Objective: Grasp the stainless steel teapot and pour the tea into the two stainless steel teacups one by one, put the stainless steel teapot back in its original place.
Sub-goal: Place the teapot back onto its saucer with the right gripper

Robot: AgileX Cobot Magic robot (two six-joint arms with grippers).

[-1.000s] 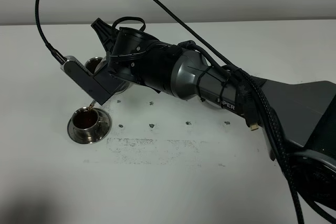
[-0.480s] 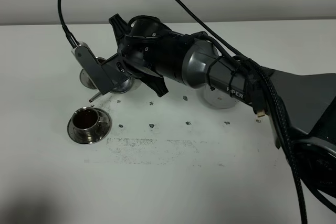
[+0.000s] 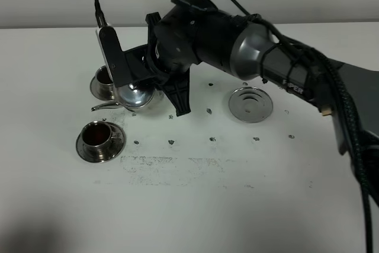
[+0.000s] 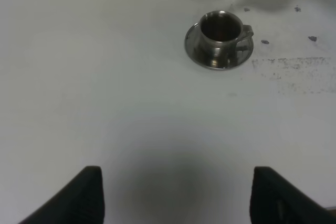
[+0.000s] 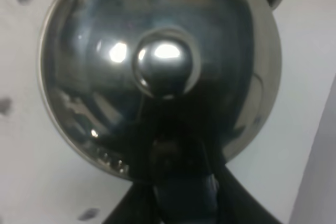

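The right gripper (image 3: pixel 155 81) grips the stainless steel teapot (image 3: pixel 137 97) by its handle — spout between the two teacups (image 3: pixel 99 139). Left gripper (image 4: pixel 176 195) spread wide over bare table (image 3: pixel 195 194) — steel disc (image 3: pixel 251 104) lies clear.

I see my right arm (image 3: pixel 237 45) reaching across to the left, with the teapot (image 3: pixel 137 96) under its gripper (image 3: pixel 151 78), spout pointing left. The near cup (image 3: pixel 98 137) holds tea (image 3: pixel 96 135); the far cup (image 3: pixel 104 81) sits beside the teapot. The disc (image 3: pixel 251 104) lies bare to the right.
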